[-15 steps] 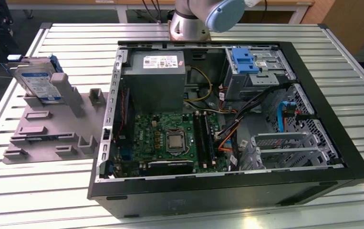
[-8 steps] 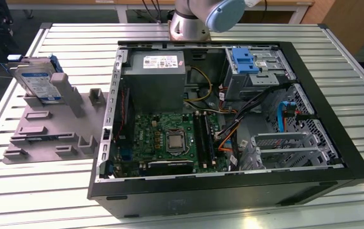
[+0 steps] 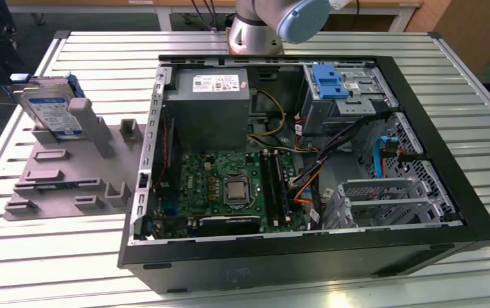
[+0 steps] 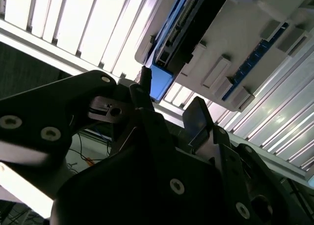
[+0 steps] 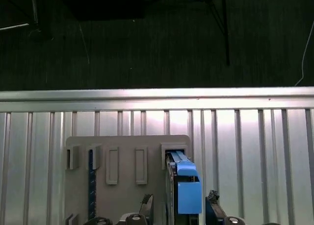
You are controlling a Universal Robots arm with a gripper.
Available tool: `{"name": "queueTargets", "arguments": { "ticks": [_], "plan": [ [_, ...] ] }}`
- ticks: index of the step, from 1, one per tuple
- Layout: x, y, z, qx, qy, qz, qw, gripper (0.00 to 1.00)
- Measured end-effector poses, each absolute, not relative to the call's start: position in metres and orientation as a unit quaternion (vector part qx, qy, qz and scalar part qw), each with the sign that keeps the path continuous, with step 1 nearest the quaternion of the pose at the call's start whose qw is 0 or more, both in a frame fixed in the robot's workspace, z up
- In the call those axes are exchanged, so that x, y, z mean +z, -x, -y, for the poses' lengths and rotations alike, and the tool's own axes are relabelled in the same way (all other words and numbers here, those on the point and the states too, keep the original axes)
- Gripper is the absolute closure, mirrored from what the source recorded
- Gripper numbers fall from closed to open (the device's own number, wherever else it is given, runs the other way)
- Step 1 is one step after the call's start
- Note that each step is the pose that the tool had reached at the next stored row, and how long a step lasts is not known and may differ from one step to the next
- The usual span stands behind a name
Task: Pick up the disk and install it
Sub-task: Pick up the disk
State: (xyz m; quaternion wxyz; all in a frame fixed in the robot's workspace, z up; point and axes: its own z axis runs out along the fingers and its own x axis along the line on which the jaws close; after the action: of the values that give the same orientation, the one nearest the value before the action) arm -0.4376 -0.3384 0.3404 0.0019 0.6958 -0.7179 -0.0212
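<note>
The disk (image 3: 52, 110), silver with a white-and-blue label and blue side rails, leans upright in a slot of the grey fixture (image 3: 65, 173) at the exterior view's left. In the first wrist view the disk (image 5: 184, 185) is seen edge-on with its blue rail, standing in the fixture (image 5: 125, 151). My gripper (image 5: 179, 206) hangs well above it, open, one fingertip (image 5: 147, 204) on either side of the disk's line. In the second wrist view the disk (image 4: 184, 26) lies beyond the open gripper (image 4: 169, 95), nothing between the fingers.
An open computer case (image 3: 313, 256) takes up the middle of the slatted metal table (image 3: 99, 45), with a grey power supply (image 3: 206, 102), motherboard (image 3: 227, 186), loose cables and a blue bracket (image 3: 326, 80) at its far corner. The arm's base (image 3: 266, 25) stands behind the case.
</note>
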Motion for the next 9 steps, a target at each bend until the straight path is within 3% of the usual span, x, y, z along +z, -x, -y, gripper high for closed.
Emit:
{"name": "queueTargets", "arguments": {
  "ticks": [9],
  "plan": [
    [0.329,0.441,0.335,-0.021,-0.696,0.718,0.002,0.47]
  ]
}}
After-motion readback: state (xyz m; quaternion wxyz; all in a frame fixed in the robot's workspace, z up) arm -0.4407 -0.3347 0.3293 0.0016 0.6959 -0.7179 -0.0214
